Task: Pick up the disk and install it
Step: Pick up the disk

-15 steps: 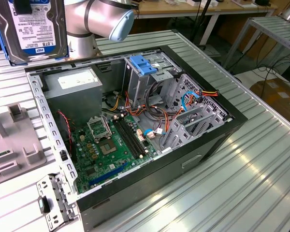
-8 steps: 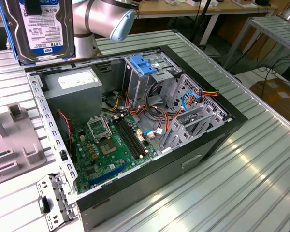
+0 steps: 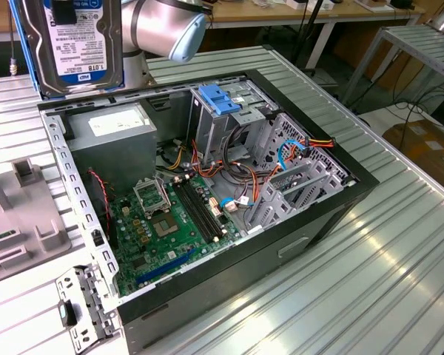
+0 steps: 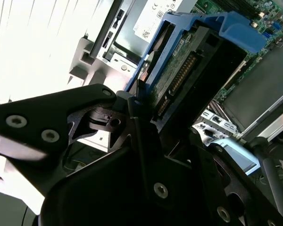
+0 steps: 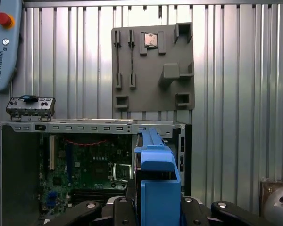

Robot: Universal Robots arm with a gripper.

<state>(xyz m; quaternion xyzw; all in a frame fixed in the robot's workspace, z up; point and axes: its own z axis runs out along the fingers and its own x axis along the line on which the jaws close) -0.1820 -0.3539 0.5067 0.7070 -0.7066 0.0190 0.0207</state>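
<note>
Fingers clenched on disk, blue side rail seen between them in first wrist view. Disk held on edge, raised above open computer case, near power-supply box. Case laid on ribbed metal table.

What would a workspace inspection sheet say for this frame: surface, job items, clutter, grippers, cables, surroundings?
Surface: ribbed metal table carrying an open computer case.
Job's things: disk held in the air, outside the case, not yet installed.
Clutter: grey holder tray and a loose metal bracket beside the case.
Grippers: one gripper, shut on the disk.
Cables: orange, red and blue wires inside the case.
Surroundings: workbenches behind, cardboard box on the floor.
</note>
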